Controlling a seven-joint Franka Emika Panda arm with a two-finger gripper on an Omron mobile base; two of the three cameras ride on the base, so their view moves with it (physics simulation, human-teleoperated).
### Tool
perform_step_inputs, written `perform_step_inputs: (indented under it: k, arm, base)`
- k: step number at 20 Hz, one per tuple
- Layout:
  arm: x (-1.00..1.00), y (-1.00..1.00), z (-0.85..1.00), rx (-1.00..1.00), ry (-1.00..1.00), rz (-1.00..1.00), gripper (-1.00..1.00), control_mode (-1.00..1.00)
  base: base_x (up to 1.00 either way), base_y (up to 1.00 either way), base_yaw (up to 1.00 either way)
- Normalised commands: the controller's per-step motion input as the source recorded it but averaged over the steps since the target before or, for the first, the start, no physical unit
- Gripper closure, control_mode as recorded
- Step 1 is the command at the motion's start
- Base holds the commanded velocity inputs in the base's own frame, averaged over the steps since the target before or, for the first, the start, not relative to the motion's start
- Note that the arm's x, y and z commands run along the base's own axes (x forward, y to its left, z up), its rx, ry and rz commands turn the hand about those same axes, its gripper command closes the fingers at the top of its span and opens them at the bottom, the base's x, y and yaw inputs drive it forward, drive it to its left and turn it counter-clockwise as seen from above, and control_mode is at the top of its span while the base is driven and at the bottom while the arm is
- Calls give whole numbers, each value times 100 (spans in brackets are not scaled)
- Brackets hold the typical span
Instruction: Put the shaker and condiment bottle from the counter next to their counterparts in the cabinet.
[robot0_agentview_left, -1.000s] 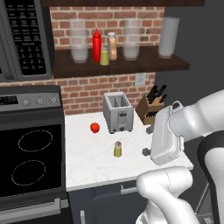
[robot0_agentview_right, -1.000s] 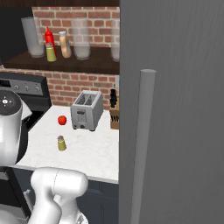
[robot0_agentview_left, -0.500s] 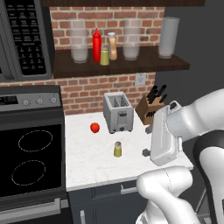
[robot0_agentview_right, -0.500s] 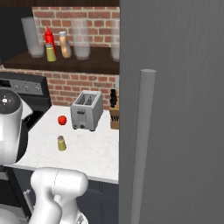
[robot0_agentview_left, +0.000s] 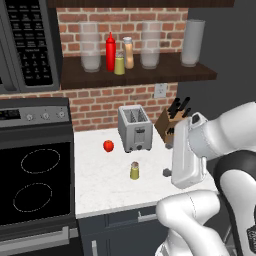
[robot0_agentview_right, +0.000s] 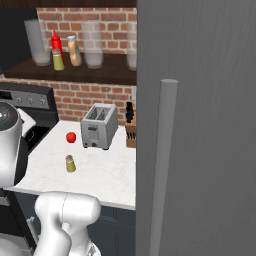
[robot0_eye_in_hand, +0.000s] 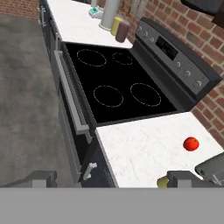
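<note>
Yellow shaker waits on the white table

Yellow-olive, the shaker (robot0_agentview_left: 134, 170) stands alone near the middle of the table (robot0_agentview_left: 100, 187), in front of the toaster (robot0_agentview_left: 135, 129) and near a red tomato (robot0_agentview_left: 108, 146). Up on the cabinet (robot0_agentview_left: 140, 75) shelf, the condiment bottle (robot0_agentview_left: 129, 52) stands beside the red squeeze bottle (robot0_agentview_left: 110, 51) and a small shaker twin (robot0_agentview_left: 119, 63). The end effector (robot0_eye_in_hand: 109, 179) is wide open and holds nothing.

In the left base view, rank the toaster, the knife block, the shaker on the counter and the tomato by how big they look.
1. toaster
2. knife block, partly hidden behind the arm
3. shaker
4. tomato
The shaker and tomato look close in size; the shaker stands nearer the camera, so that order is unsure.
</note>
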Motion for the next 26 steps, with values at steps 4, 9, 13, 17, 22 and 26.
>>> perform_step_inputs:
  k: [4, 9, 13, 17, 22, 26]
  arm:
    - [0, -1, -48, 0, -23, 0, -100, -100]
    - [0, -1, -45, 0, -17, 0, -100, -100]
    - [0, -13, -30, 0, -13, -6, -100, -100]
    - [-1, -2, -3, 0, -8, -11, -100, -100]
    - [-2, 0, 0, 0, 0, 0, -100, -100]
    - [-1, 8, -20, 0, 0, -51, -100, -100]
  base:
    - [0, 0, 0]
    - [0, 0, 0]
    - [0, 0, 0]
    - [0, 0, 0]
    - [0, 0, 0]
    - [0, 0, 0]
